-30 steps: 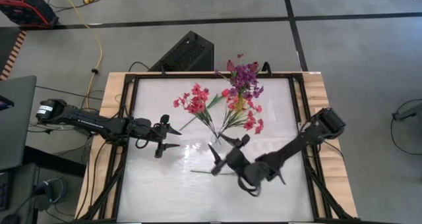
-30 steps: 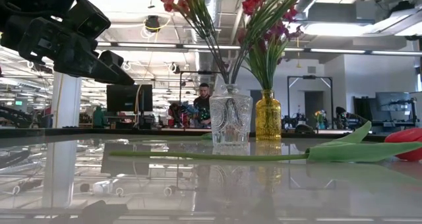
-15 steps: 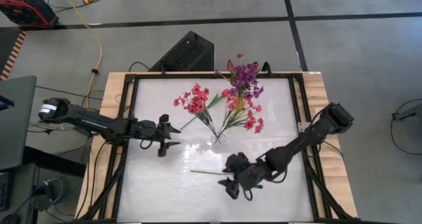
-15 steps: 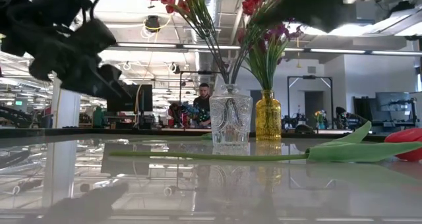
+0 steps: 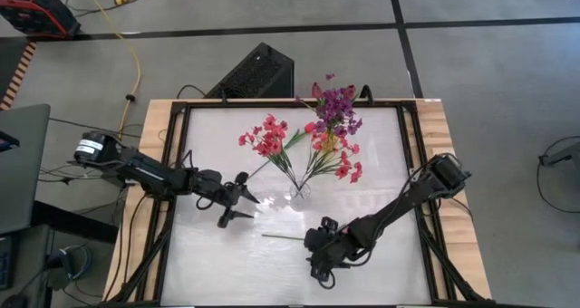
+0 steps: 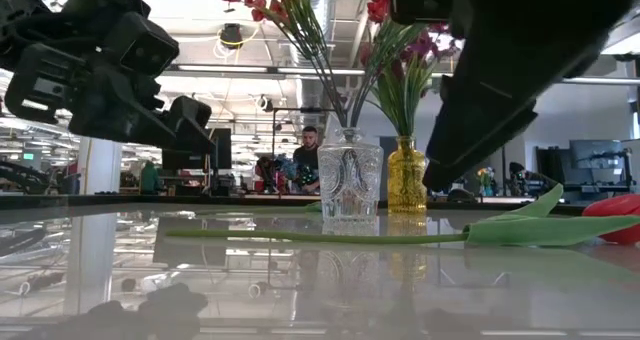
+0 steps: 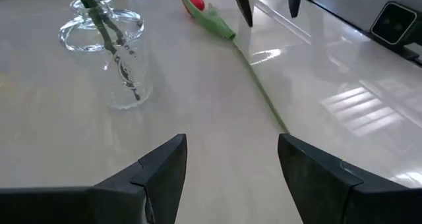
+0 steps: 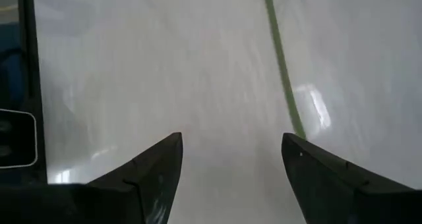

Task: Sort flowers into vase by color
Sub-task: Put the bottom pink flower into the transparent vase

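One red tulip lies flat on the white table: stalk (image 6: 320, 237), leaf (image 6: 540, 228), bud (image 6: 615, 218). In the left wrist view its bud (image 7: 193, 0) and stalk (image 7: 257, 79) also show. A clear glass vase (image 5: 299, 192) holds red flowers (image 5: 265, 138). An amber vase (image 6: 407, 175) behind it holds purple flowers (image 5: 335, 104) mixed with red ones. My right gripper (image 5: 319, 264) hangs open above the table at the tulip's stalk; the stalk (image 8: 280, 59) runs ahead of it. My left gripper (image 5: 237, 204) is open, left of the clear vase (image 7: 109, 59), facing the stalk.
A raised black frame (image 5: 172, 190) borders the table on all sides. The two vases stand close together in the far middle. The glossy table surface (image 5: 236, 263) in the near left part is bare. A person sits in the room beyond (image 6: 310, 145).
My right gripper has swung from beside the clear vase toward the table's near edge and turned, coming down low over the tulip's stalk. My left gripper has moved right, toward the stalk and the clear vase. The tulip has stayed where it lay.
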You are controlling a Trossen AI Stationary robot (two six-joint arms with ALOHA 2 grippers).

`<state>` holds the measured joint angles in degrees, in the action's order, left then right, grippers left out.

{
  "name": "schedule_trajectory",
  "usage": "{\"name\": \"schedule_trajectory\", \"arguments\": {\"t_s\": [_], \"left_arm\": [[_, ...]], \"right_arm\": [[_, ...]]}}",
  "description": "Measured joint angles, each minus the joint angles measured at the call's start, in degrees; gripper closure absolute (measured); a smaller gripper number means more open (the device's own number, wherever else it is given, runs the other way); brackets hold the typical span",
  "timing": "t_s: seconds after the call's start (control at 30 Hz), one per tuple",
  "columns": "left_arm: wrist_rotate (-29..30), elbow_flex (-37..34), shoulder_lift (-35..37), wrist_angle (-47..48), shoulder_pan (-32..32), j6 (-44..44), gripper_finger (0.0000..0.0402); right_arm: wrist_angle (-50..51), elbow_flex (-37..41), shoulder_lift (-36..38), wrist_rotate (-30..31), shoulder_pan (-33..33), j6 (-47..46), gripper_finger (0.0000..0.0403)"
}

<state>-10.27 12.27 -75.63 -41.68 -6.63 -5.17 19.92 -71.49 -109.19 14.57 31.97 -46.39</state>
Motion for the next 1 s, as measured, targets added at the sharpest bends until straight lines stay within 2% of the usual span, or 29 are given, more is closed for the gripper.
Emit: {"name": "schedule_trajectory", "arguments": {"t_s": [0.2, 0.3, 0.57, 0.63, 0.7, 0.87, 0.9, 1.0], "left_arm": [[-1.9, 1.1, -0.6, -0.4, -1.3, -0.8, 0.0175], [-2.9, 2.3, -0.5, -0.3, -2.6, -1.9, 0.0175], [-2.6, 2.9, -0.5, -0.5, -5.9, -2.3, 0.0175], [-2.4, 2.9, -0.5, -0.5, -6.4, -2.3, 0.0175], [-1.8, 2.9, -0.5, -1.1, -6.9, -2.2, 0.0175], [-1.1, 2.9, -0.5, -2.8, -7.9, -1.8, 0.0175], [-1.0, 3.0, -0.5, -2.8, -8.1, -1.8, 0.0175], [-1.0, 3.6, -0.5, -2.8, -8.6, -1.7, 0.0175]], "right_arm": [[1.9, -0.6, 0.8, -1.4, -1.1, -2.8, 0.0117], [4.5, -0.6, 0.9, -1.4, -1.8, 0.0, 0.0117], [6.4, -1.0, -5.7, -3.8, -2.1, 6.5, 0.0128], [6.5, -0.9, -6.6, -5.3, -2.4, 6.6, 0.0155], [6.8, -0.9, -6.5, -6.2, -2.6, 6.5, 0.0202], [6.6, -0.6, -4.3, -7.2, -2.6, 6.6, 0.0368], [6.8, -0.5, -3.7, -7.4, -2.5, 7.3, 0.0381], [8.5, -0.7, -1.3, -8.0, -2.3, 11.2, 0.0382]]}}
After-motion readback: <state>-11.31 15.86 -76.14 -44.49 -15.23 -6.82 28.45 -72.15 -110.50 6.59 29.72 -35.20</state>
